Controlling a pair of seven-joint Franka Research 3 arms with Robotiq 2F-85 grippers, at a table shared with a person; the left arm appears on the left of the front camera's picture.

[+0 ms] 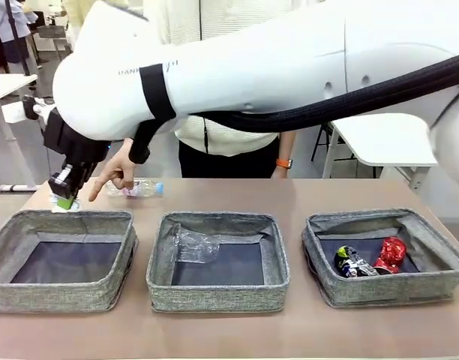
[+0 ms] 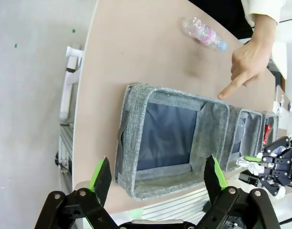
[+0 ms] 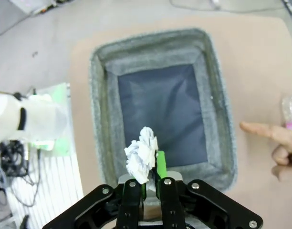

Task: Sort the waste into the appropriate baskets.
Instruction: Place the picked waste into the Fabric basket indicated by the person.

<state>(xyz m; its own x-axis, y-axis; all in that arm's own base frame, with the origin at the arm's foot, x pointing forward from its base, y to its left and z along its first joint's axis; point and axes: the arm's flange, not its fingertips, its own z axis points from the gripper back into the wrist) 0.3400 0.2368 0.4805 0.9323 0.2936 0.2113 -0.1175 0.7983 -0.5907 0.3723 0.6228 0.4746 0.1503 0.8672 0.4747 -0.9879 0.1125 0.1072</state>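
Holding the white paper wad (image 3: 142,153) between our right gripper (image 3: 150,183) jaws, which are closed tight on it, we hang above the left basket (image 3: 100,114). In the front view this gripper (image 1: 64,196) has reached across to the left side of the table and sits high above that basket. Our left gripper (image 2: 158,177) is spread fully wide and holds nothing; it looks down from above the table edge at the same basket (image 2: 210,129).

We judge that the step in hand is the drop of the paper. The next move, we think, calls for opening the jaws right here, so the wad drops into the basket.

Farther along, the middle basket (image 1: 214,289) holds the crumpled clear plastic (image 1: 192,244), and the right basket (image 1: 383,289) holds the dark printed can (image 1: 352,262) and the crushed red can (image 1: 392,253).

Beyond the baskets, the person's hand (image 1: 117,171) points down near the clear bottle (image 1: 136,188), which lies on the table and is not yet sorted.
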